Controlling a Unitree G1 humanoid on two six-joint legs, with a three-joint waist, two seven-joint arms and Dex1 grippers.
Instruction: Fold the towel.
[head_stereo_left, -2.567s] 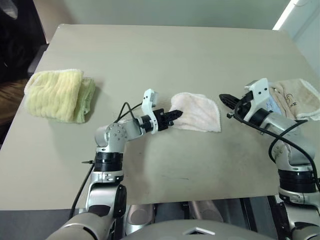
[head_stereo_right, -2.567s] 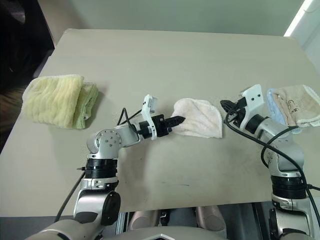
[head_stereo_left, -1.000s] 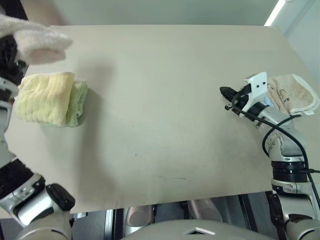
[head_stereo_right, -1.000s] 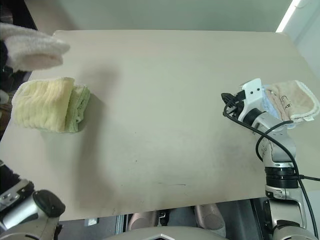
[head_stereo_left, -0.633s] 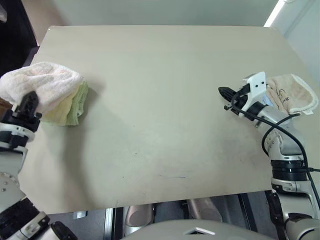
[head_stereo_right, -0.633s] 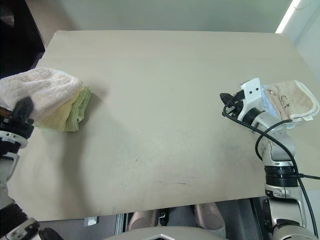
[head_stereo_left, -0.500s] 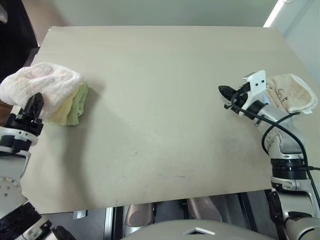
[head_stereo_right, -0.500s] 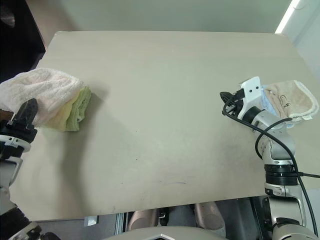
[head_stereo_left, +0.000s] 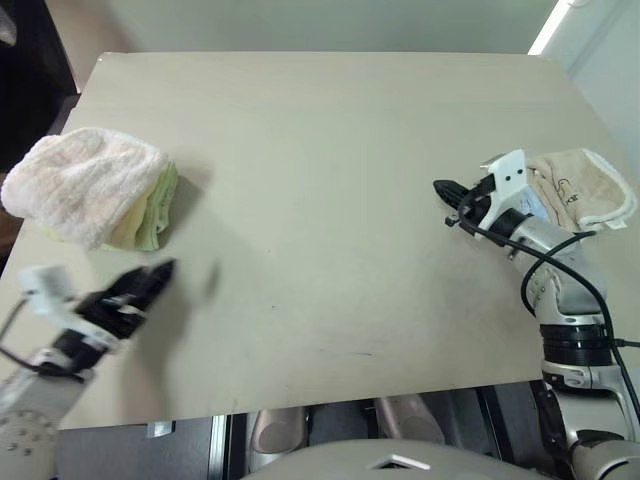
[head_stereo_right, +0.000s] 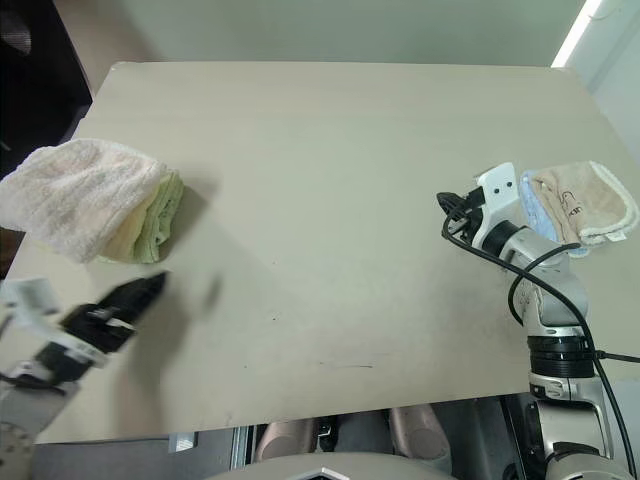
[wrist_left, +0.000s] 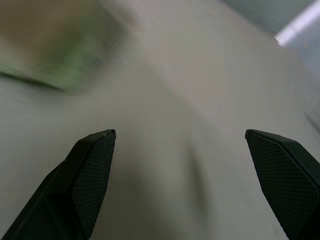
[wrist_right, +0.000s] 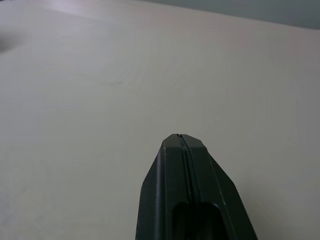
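Note:
The pale pink towel (head_stereo_left: 82, 182) lies bunched and folded on top of the yellow-green ribbed towel (head_stereo_left: 153, 209) at the table's left edge. My left gripper (head_stereo_left: 160, 272) hovers low over the table, nearer me than that stack, open and empty; its two fingers (wrist_left: 92, 165) stand wide apart in the left wrist view. Over the right side of the table my right gripper (head_stereo_left: 441, 188) is shut on nothing, its fingers (wrist_right: 181, 150) pressed together.
A beige towel (head_stereo_left: 580, 187) on a light blue cloth (head_stereo_right: 529, 214) lies at the table's right edge, just behind my right hand. The tan table (head_stereo_left: 330, 180) stretches between the two arms. Dark floor drops off past the left edge.
My left gripper let go of the pink towel on the yellow-green stack, opened wide, and drew back down toward me. The right arm held still.

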